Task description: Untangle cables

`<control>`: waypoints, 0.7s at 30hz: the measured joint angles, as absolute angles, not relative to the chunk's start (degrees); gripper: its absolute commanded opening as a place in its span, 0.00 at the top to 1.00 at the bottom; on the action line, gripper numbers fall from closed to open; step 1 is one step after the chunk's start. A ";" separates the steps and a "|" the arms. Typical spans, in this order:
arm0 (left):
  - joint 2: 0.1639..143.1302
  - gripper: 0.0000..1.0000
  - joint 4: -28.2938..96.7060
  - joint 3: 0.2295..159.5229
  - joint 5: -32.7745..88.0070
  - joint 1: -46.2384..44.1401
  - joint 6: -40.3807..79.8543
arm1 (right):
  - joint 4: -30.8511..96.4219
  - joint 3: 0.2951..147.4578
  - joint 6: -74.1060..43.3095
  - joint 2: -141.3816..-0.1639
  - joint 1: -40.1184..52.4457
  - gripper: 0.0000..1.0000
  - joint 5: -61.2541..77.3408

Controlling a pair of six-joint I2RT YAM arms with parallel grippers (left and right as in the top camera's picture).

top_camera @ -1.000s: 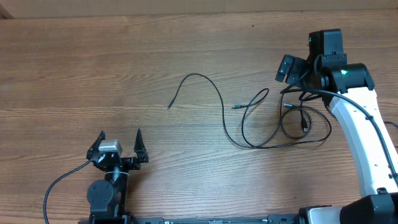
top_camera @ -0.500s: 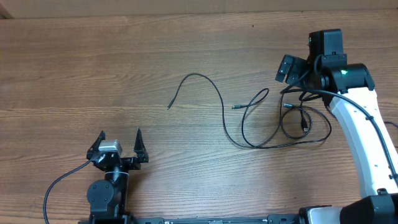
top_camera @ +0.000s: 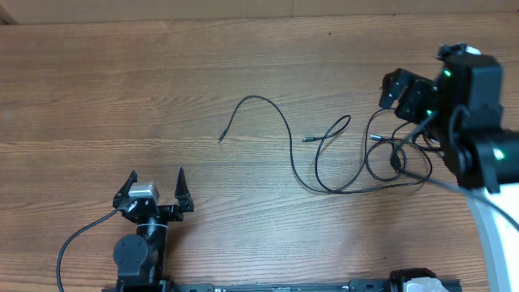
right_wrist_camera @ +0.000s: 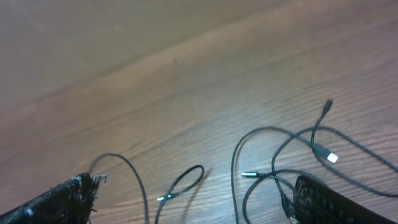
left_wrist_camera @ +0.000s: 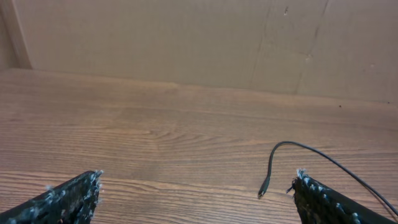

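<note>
Several thin black cables lie on the wooden table. One long cable (top_camera: 276, 113) curves from a free plug end (top_camera: 220, 139) toward a small loop (top_camera: 334, 130). It runs on into a loose tangle (top_camera: 395, 160) at the right. My right gripper (top_camera: 404, 93) hovers open over that tangle, holding nothing. In the right wrist view my right gripper (right_wrist_camera: 196, 186) has the loop (right_wrist_camera: 186, 177) and a silver plug (right_wrist_camera: 249, 175) between its fingers, far below. My left gripper (top_camera: 156, 173) rests open near the front edge, well away from the cables. In the left wrist view my left gripper (left_wrist_camera: 198, 180) frames bare table, with the cable end (left_wrist_camera: 264, 186) by its right finger (left_wrist_camera: 308, 186).
The table (top_camera: 122, 81) is brown wood grain. A cardboard wall (left_wrist_camera: 186, 37) stands along its far edge. A thicker black arm wire (top_camera: 81, 235) trails from the left arm's gripper at the front left.
The right arm has swung to the right and risen toward the overhead camera. The cables and the left arm have not moved.
</note>
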State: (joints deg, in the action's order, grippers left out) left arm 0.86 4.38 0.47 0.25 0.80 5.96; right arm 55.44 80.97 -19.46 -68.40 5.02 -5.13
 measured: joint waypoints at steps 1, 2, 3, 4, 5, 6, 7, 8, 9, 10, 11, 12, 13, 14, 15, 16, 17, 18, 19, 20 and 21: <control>0.86 0.00 4.38 0.47 0.25 0.80 5.96 | 55.44 80.97 -19.46 -67.29 5.02 0.00 -5.13; 0.86 0.00 4.38 0.47 0.25 0.80 5.96 | 55.42 80.97 -19.44 -65.91 5.02 0.00 -5.13; 0.86 0.00 4.38 0.47 0.25 0.80 5.96 | 55.42 80.97 -19.44 -64.49 4.99 0.00 -5.15; 0.86 0.01 4.36 0.47 0.25 0.80 5.96 | 55.40 80.97 -19.44 -63.22 5.02 0.00 -5.10; 0.86 0.01 4.38 0.47 0.25 0.80 5.96 | 55.40 80.97 -19.46 -61.69 5.02 0.00 -5.15; 0.86 0.01 4.38 0.47 0.25 0.80 5.96 | 55.42 80.97 -19.44 -60.31 5.02 0.00 -5.15; 0.86 0.00 4.38 0.47 0.25 0.80 5.96 | 55.44 80.97 -19.46 -58.52 5.02 0.00 -5.30; 0.86 0.01 4.38 0.47 0.25 0.80 5.96 | 55.48 80.97 -19.49 -57.23 5.02 0.00 -5.72; 0.86 0.00 4.38 0.47 0.25 0.80 5.96 | 55.46 80.97 -19.44 -55.68 5.02 0.00 -6.48; 0.86 0.00 4.38 0.47 0.25 0.80 5.96 | 55.40 80.97 -19.46 -53.91 5.02 0.00 -7.62; 0.86 0.00 4.38 0.47 0.25 0.80 5.96 | 55.40 80.97 -19.44 -52.29 5.02 0.00 -8.58; 0.86 0.00 4.38 0.47 0.25 0.80 5.96 | 55.37 80.97 -19.46 -50.50 5.02 0.00 -9.54; 0.86 0.00 4.38 0.47 0.25 0.80 5.96 | 55.35 80.97 -19.44 -48.99 5.02 0.00 -10.26; 0.86 0.01 4.38 0.47 0.25 0.80 5.96 | 55.40 80.97 -19.46 -47.33 5.02 0.00 -10.87; 0.86 0.01 4.38 0.47 0.25 0.80 5.96 | 55.37 80.97 -19.46 -45.80 5.02 0.00 -11.31; 0.86 0.01 4.38 0.47 0.25 0.80 5.96 | 55.51 80.99 -19.44 -44.07 5.02 0.00 -11.73; 0.86 0.01 4.38 0.47 0.25 0.80 5.96 | 55.88 80.99 -19.44 -42.70 5.02 0.00 -12.05; 0.86 0.00 4.38 0.47 0.25 0.80 5.96 | 56.80 80.99 -19.44 -41.08 5.02 0.00 -12.40; 0.86 0.00 4.38 0.47 0.25 0.80 5.96 | 57.69 80.99 -19.46 -39.99 4.99 0.00 -12.53; 0.86 0.00 4.36 0.47 0.25 0.80 5.96 | 58.92 80.99 -19.44 -38.92 5.02 0.00 -12.67; 0.86 0.00 4.38 0.47 0.25 0.80 5.96 | 60.25 80.99 -19.46 -37.87 5.02 0.00 -12.82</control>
State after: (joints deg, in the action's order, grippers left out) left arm 0.86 4.38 0.47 0.25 0.80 5.96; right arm 60.25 80.99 -19.46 -37.87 5.02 -12.82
